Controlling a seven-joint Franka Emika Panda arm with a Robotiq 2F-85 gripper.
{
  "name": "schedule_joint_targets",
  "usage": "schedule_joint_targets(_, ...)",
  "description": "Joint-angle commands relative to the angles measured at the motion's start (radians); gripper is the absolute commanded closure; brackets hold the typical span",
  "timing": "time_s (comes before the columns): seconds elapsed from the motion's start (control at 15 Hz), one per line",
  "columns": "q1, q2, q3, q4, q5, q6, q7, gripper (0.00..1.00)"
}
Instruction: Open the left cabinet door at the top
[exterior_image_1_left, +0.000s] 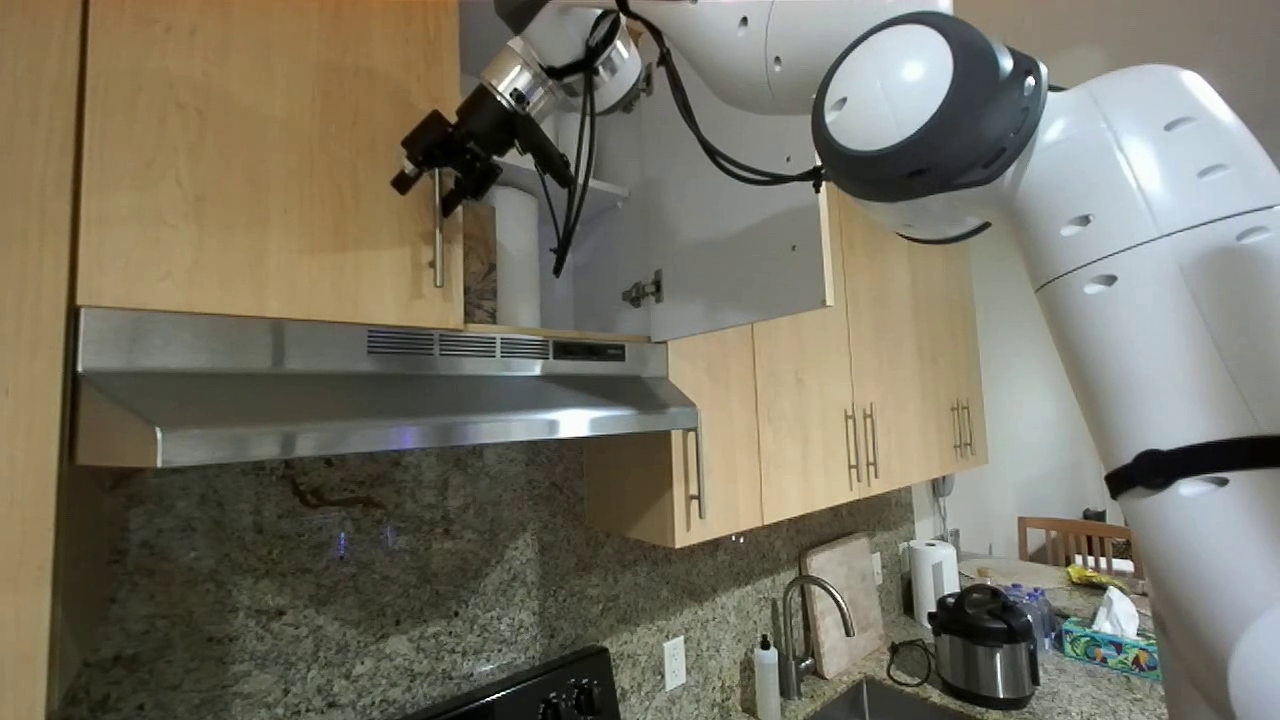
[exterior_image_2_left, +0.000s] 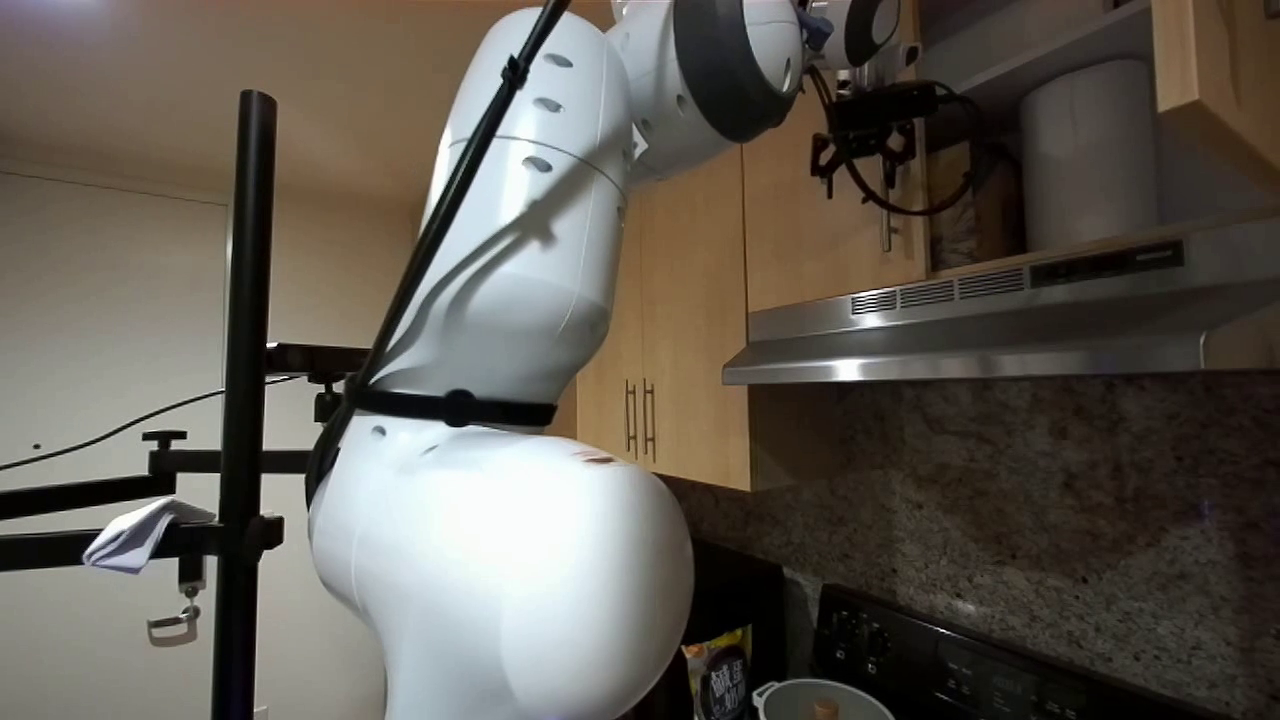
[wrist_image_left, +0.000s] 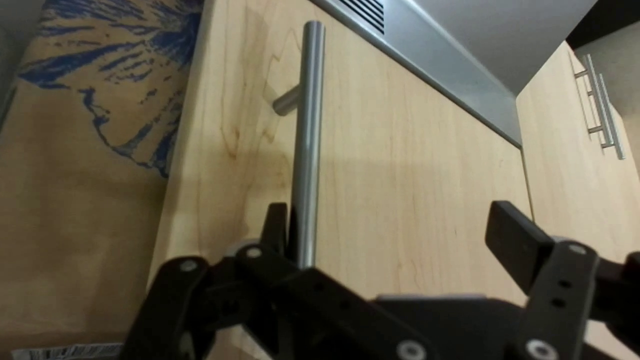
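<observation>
The left cabinet door (exterior_image_1_left: 250, 170) is a wide light-wood panel above the range hood and looks closed in both exterior views (exterior_image_2_left: 820, 230). It fills the middle of the wrist view (wrist_image_left: 400, 190). Its vertical steel bar handle (exterior_image_1_left: 438, 240) is near the door's free edge and also shows in an exterior view (exterior_image_2_left: 886, 232) and the wrist view (wrist_image_left: 310, 135). My gripper (exterior_image_1_left: 428, 192) is open at the handle's upper part. In the wrist view (wrist_image_left: 392, 235) the bar passes between the fingers, close beside the left finger; contact cannot be told. The left finger hides the bar's end.
The neighbouring door (exterior_image_1_left: 735, 220) stands open, showing its pale inner face. Inside that compartment are a white roll (exterior_image_1_left: 517, 258) and a brown patterned bag (wrist_image_left: 100, 200). The steel range hood (exterior_image_1_left: 400, 400) juts out below. Taller wood doors (exterior_image_1_left: 800, 410) flank it.
</observation>
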Motion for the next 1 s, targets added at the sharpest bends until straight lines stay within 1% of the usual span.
schedule_joint_targets(0.0, -0.005, -0.015, 0.034, -0.002, 0.088, -0.079, -0.100, 0.00)
schedule_joint_targets(0.27, -0.003, -0.031, 0.037, -0.002, 0.096, -0.135, -0.159, 0.00)
schedule_joint_targets(0.6, 0.009, -0.053, 0.035, -0.012, 0.074, -0.151, -0.185, 0.00)
schedule_joint_targets(0.73, 0.027, -0.070, 0.036, -0.026, 0.035, -0.137, -0.177, 0.00)
schedule_joint_targets(0.93, 0.057, -0.082, 0.037, -0.040, -0.053, -0.113, -0.157, 0.00)
